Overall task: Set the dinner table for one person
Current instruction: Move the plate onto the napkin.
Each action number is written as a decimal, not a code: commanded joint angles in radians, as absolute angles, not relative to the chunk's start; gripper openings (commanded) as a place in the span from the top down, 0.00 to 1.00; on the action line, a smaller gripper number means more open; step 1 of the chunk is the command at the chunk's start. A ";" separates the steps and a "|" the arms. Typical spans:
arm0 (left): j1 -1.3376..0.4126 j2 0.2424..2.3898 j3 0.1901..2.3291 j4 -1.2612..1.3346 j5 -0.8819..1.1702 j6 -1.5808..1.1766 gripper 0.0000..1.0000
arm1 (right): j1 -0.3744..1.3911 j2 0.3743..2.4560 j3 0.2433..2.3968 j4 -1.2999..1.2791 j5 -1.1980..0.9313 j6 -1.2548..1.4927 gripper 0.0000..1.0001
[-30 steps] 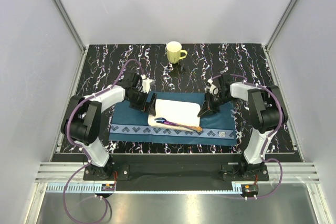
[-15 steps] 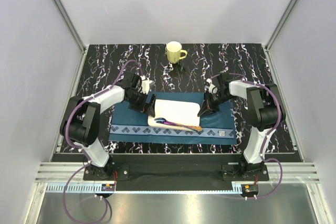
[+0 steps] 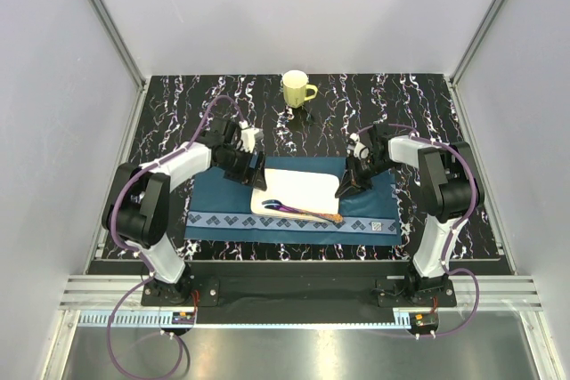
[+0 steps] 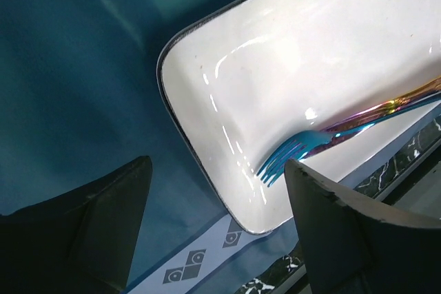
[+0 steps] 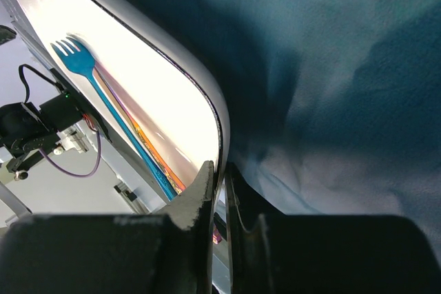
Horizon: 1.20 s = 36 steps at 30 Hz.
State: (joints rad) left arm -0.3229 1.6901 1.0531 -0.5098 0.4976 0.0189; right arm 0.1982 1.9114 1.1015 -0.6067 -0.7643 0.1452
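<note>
Dinner table (image 3: pixel 178 104) lies below the left gripper (image 3: pixel 256 170) (jaws wide) and the right gripper (image 5: pixel 219 169), clamped on the plate (image 3: pixel 298 186).

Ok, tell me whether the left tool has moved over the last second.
Yes. The left tool has shifted slightly off the left end of the plate, toward the mug.

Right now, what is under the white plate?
The blue placemat shows all around the plate. The mat part beneath it, and the table under that, are covered.
</note>
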 commanded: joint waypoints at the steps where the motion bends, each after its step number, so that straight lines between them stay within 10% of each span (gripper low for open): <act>1: -0.333 1.687 1.042 -0.394 0.545 -0.043 0.19 | 0.222 1.913 1.132 -0.549 -0.752 0.117 1.00; 17: -0.347 1.692 1.017 -0.396 0.557 -0.080 0.67 | 0.224 1.922 1.135 -0.551 -0.750 0.120 1.00; 23: -0.348 1.695 1.026 -0.429 0.554 -0.066 1.00 | 0.222 1.931 1.135 -0.549 -0.752 0.120 1.00; 36: -0.347 1.701 1.034 -0.434 0.580 -0.060 1.00 | 0.227 1.919 1.140 -0.554 -0.767 0.124 1.00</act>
